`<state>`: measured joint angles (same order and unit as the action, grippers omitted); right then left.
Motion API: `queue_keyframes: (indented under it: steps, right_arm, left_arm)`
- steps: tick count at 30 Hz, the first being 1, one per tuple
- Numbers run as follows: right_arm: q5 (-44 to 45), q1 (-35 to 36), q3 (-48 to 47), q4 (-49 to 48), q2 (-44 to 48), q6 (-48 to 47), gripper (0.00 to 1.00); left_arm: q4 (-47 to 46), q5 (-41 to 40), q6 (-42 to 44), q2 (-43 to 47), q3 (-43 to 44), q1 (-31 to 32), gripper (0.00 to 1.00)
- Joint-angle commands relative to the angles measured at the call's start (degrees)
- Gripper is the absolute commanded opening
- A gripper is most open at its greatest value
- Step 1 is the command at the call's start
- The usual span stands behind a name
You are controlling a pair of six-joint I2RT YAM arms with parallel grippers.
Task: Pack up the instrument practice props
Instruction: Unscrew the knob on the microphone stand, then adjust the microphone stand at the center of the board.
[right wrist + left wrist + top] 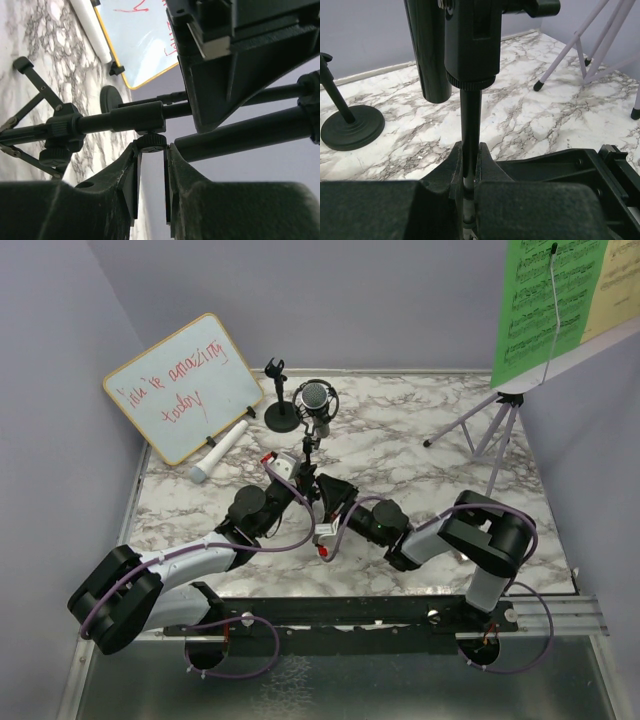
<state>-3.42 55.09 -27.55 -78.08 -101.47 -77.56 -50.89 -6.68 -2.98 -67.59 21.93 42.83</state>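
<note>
over the counter, top view: left gripper and right gripper meet from either side at the lower shaft of the black mic tripod, mid-counter.
tripod top: a grey-headed microphone sits in the mount, head up.
back left: round-base mic holder stands near the tripod; second microphone lies flat at the foot of the whiteboard.
back right: lilac music rack stands on its legs, carrying the green sheet and yellow sheet.
left wrist view: left gripper is clamped tight on the tripod's thin upright shaft; round-base mic holder stands off to the left, lilac music rack legs to the right.
right wrist view: right gripper pinches a small knob on the tripod's shaft, fingers narrowly apart, one on each side of it; whiteboard behind.
</note>
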Motion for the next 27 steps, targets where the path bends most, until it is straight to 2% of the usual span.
queue_keyframes:
  steps: [1, 4, 6, 9, 12, 17, 22, 27]
  right_arm:
    - [2.83, 1.51, -0.22, 1.43, -1.23, -6.09, 0.19]
    - [4.65, 1.51, 0.00, 5.20, 1.58, 4.13, 0.39]
    - [4.23, 1.27, -0.85, 12.62, 5.99, 14.78, 0.49]
    - [-3.02, -1.12, -0.88, 22.34, 12.06, 30.18, 0.57]
    - [-11.30, -4.65, 1.06, 21.99, 15.24, 43.09, 0.60]
    - [-25.51, -12.08, 1.73, 20.86, 17.37, 58.33, 0.61]
    - [-35.81, -17.83, 0.04, 20.35, 17.10, 66.55, 0.58]
    - [-44.48, -22.12, -0.21, 11.78, 14.83, 79.09, 0.57]
  left_arm:
    - [-0.64, 4.96, -3.46, 0.81, 0.34, 1.64, 0.00]
    - [-0.46, 4.83, -3.31, 1.23, 0.22, 1.64, 0.00]
    - [-0.43, 4.88, -3.22, 1.34, 0.15, 1.64, 0.00]
    - [-0.35, 5.21, -3.11, 1.30, -0.02, 1.64, 0.00]
    - [-0.35, 6.03, -2.80, 1.30, -0.06, 1.61, 0.00]
    - [-0.35, 6.61, -2.32, 1.68, -0.20, 1.58, 0.00]
    - [-0.35, 6.66, -2.21, 1.97, -0.36, 1.64, 0.00]
    - [-0.26, 6.59, -2.04, 2.22, -0.31, 1.62, 0.00]
